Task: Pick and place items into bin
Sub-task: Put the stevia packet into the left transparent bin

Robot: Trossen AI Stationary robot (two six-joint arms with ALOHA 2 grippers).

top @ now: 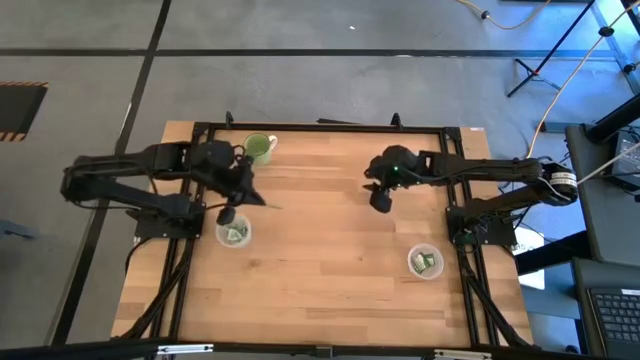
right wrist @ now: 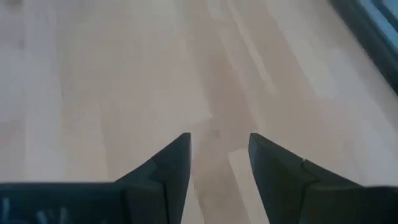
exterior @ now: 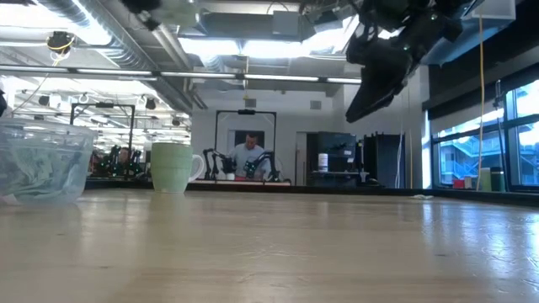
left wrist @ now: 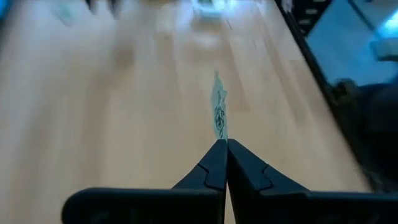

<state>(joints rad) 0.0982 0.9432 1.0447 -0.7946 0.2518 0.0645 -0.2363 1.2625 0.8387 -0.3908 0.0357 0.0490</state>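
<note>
- The left claw (left wrist: pixel 222 144) has its fingers pressed together on a thin green-and-white packet (left wrist: pixel 219 109), which sticks straight out past the fingertips, edge-on, above the bare bench (left wrist: pixel 112 112).
- In the high view, that left claw (top: pixel 243 192) hangs just beside a clear bin (top: pixel 234 234) with more packets inside, and near the light-green mug (top: pixel 259 148).
- The right claw (right wrist: pixel 219 144) has its fingers apart with nothing between them, only wood beneath.
- From overhead, the right claw (top: pixel 380 200) hovers mid-bench, well apart from a second clear bin (top: pixel 425 262), which holds packets.
</note>
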